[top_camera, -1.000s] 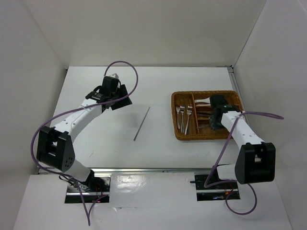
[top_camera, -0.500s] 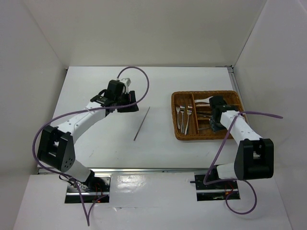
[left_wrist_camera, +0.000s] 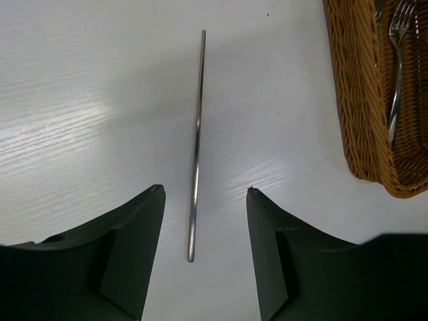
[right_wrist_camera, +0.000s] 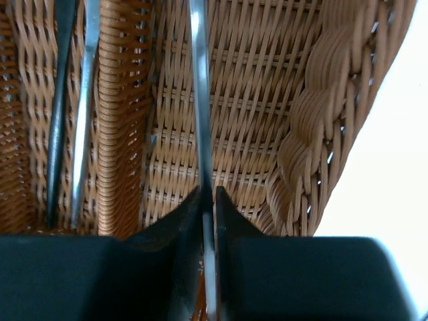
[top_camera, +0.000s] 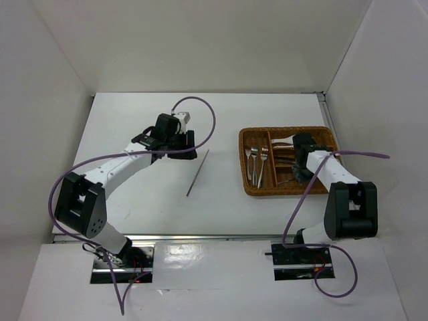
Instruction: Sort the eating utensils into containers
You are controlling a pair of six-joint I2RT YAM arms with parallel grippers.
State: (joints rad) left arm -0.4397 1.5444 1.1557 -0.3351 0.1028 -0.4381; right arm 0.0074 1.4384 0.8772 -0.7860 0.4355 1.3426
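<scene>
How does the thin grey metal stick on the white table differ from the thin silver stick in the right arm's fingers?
The thin grey metal stick lies on the white table, outside the brown woven wicker tray; the thin silver stick is within the tray. The grey one lies untouched between the left arm's open fingers; the silver one is pinched in the right arm's shut fingers. Both are straight and metallic.

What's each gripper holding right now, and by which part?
Right gripper: shut on a thin metal stick, by its shaft, over the wicker tray. Left gripper: open, empty, above a loose stick.
</scene>
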